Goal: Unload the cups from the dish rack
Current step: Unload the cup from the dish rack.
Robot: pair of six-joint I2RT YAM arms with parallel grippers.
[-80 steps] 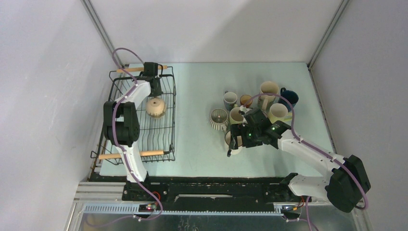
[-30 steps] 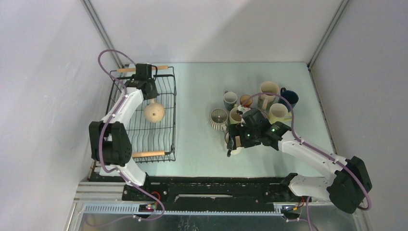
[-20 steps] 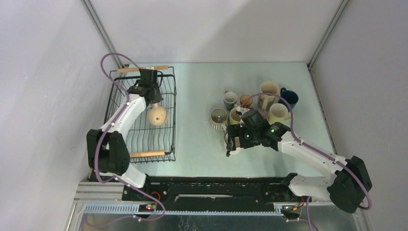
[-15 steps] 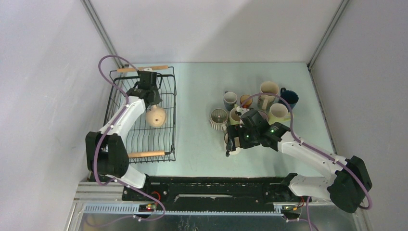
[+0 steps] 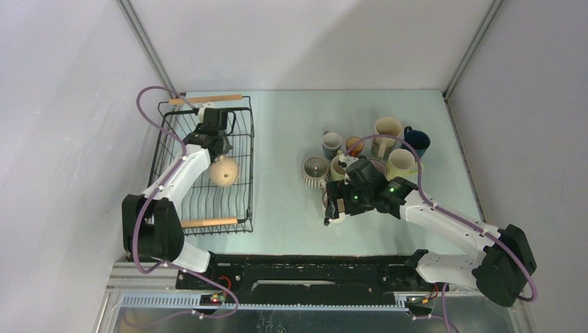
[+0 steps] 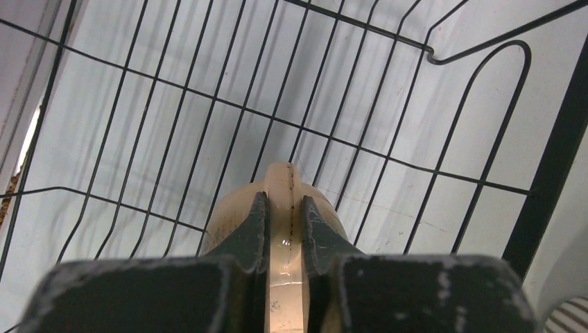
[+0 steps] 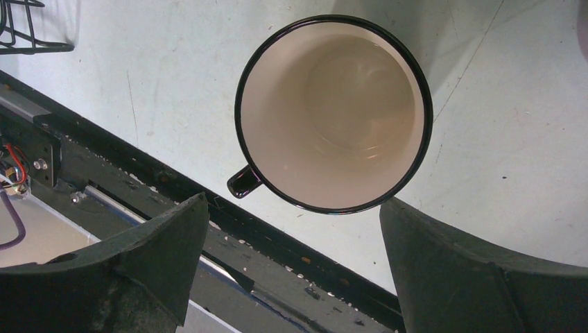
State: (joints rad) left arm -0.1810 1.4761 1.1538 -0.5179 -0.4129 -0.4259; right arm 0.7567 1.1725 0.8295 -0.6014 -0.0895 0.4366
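Nearly done: a cluster of cups (image 5: pixel 387 127) stands on the table (image 5: pixel 284 111) right of centre in the overhead view, and only one tan cup (image 5: pixel 225 171) is in the dish rack (image 5: pixel 208 201) at left. The left wrist view shows what the overhead hides: the left gripper (image 6: pixel 283 208) pinching that cup's handle; whether the cup is clear of the wires, cannot tell. The right wrist view shows the right gripper (image 7: pixel 292 205) spread wide above an upright black-rimmed cup (image 7: pixel 333 111), touching nothing, a cup the overhead mostly hides.
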